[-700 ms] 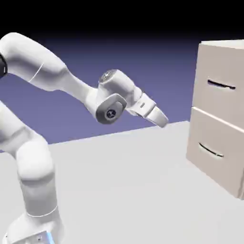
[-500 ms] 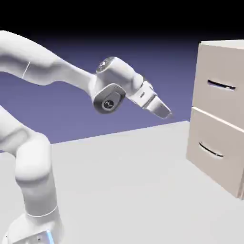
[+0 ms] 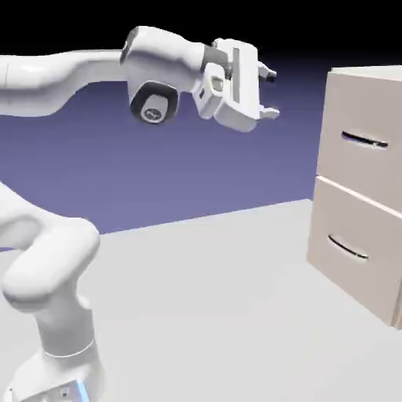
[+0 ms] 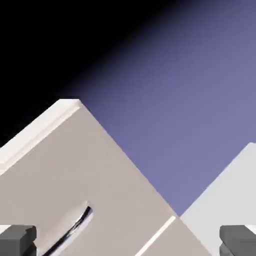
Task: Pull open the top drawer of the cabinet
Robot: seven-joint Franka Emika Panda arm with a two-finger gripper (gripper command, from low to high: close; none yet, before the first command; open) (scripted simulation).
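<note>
The beige cabinet (image 3: pixel 363 196) stands at the exterior view's right. Its top drawer (image 3: pixel 369 161) sits flush with the front, a thin dark bar handle (image 3: pixel 364 141) across it. My gripper (image 3: pixel 272 94) hangs in the air well to the left of the cabinet, a little above that handle, its fingers (image 3: pixel 270 76) pointing toward the cabinet. It is open and holds nothing. In the hand view the cabinet (image 4: pixel 45 165) lies rolled on a slant, with the top drawer's handle (image 4: pixel 75 227) low and left between the spread fingertips (image 4: pixel 17 239); my gripper (image 4: pixel 128 243) is far from it.
The lower drawer (image 3: pixel 353 271) with its curved handle (image 3: pixel 347 249) sits shut beneath the top one. The grey table (image 3: pixel 204 298) stretches between the robot's base and the cabinet. My white arm (image 3: pixel 71 67) reaches in from the upper left.
The hand has risen and swung from pointing down and right to facing the cabinet level. The forearm lifted with it. The drawers have not moved.
</note>
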